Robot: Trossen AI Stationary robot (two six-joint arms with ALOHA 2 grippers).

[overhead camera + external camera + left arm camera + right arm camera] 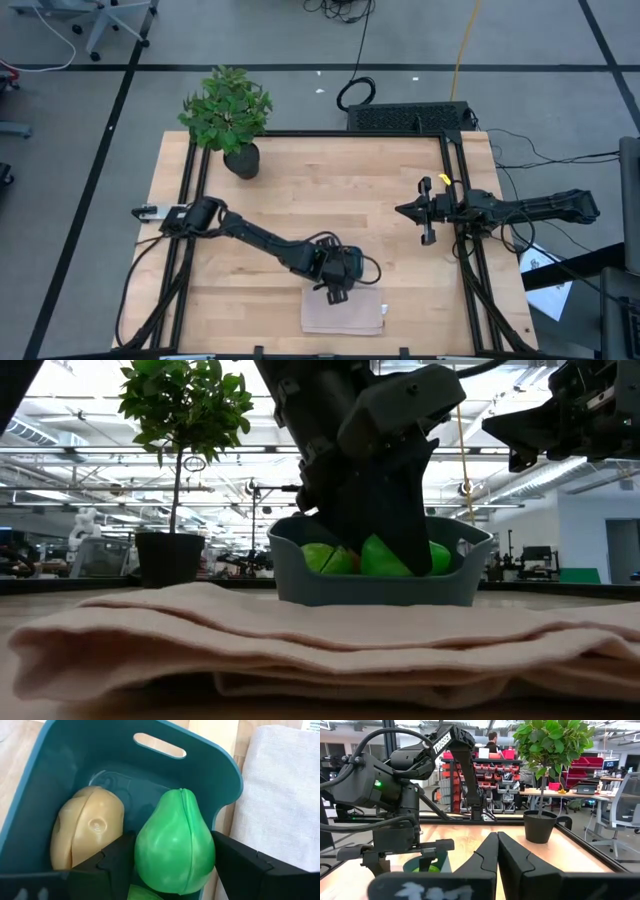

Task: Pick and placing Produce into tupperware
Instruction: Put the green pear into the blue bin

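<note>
In the left wrist view the teal-blue tupperware (60, 765) holds an orange-tan piece (87, 832), a bright green pear-shaped piece (175, 845) and the edge of another green piece (145, 892). My left gripper (175, 855) reaches down into it, shut on the bright green piece. In the low view the tupperware (370, 588) stands on the table behind the cloth, with the left gripper (375, 510) inside it. From above, the left gripper (337, 283) hides the container. My right gripper (402, 211) waits shut above the table's right side, also seen in its own wrist view (496, 851). My left gripper pinches the bright green piece by its wide lower body (145, 860), one finger (115, 867) on each side. The fingers come from above, pointing down into the tupperware. The piece sits inside the walls beside the orange-tan piece. Whether it rests on the floor, I cannot tell.
A folded beige cloth (343, 312) lies at the table's near edge, just in front of the tupperware. A potted plant (232, 112) stands at the far left corner. Bare wood (330, 190) stretches across the table's middle and far part.
</note>
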